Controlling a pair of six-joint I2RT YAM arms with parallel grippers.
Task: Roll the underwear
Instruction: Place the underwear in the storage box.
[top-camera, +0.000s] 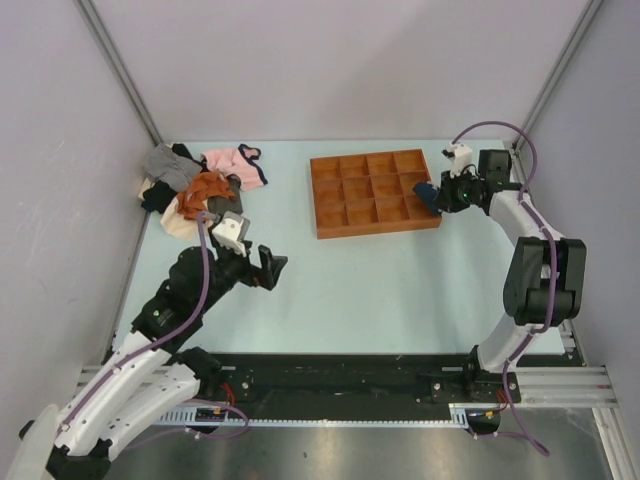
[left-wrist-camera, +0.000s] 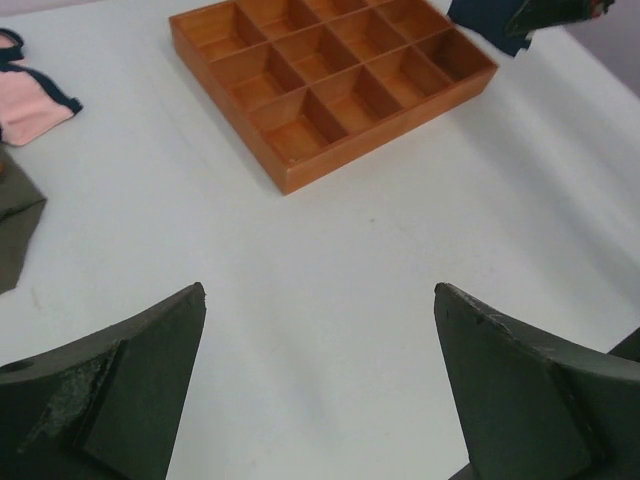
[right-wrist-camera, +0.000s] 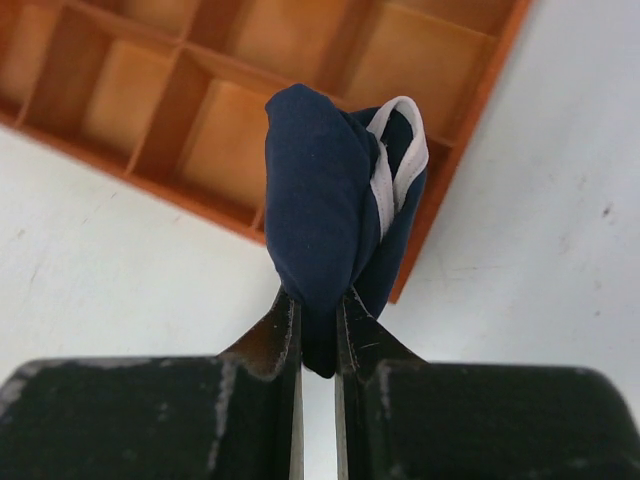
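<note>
Here my right gripper (right-wrist-camera: 318, 300) is pinched almost closed on the underwear (right-wrist-camera: 322, 200), a navy bundle with a white trim strip showing on one side, its cloth squeezed between my two dark fingers and bulging out past their tips. The bundle sits over the outer wall of the orange wooden tray (right-wrist-camera: 120, 100) at a corner compartment, though I cannot tell whether it touches the wood. My left gripper (left-wrist-camera: 320, 290) is spread wide and holds nothing, hovering above the pale table (left-wrist-camera: 330, 230) well apart from the tray, with the pink garment (left-wrist-camera: 30, 100) off to its left
</note>
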